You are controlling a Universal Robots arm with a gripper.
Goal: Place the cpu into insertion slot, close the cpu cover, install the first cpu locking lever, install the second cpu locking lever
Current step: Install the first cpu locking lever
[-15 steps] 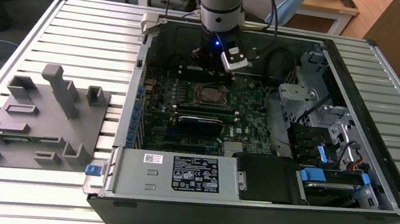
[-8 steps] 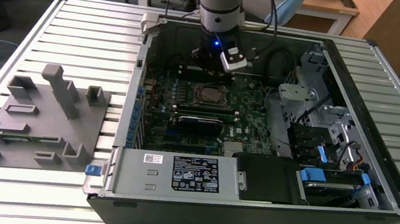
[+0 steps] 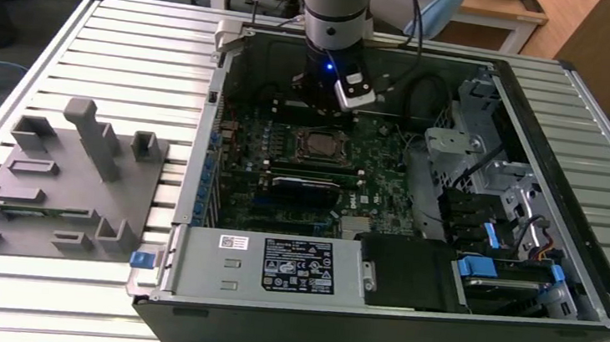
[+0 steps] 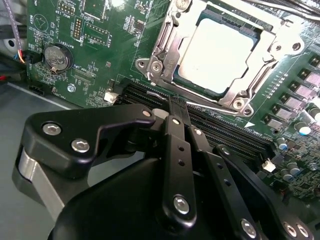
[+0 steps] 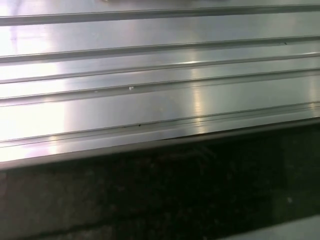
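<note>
One cpu sits in the one insertion slot, one cpu cover down around it; the pincer hovers just beside that slot, closed tight, gripping nothing.

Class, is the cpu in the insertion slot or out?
In: the second wrist view shows the cpu lying flat inside the metal-rimmed insertion slot.

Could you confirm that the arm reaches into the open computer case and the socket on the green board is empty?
Not empty: in the second wrist view a chip with a pale metal top lies in the socket, framed by its metal cover. The arm does reach into the open computer case.
</note>
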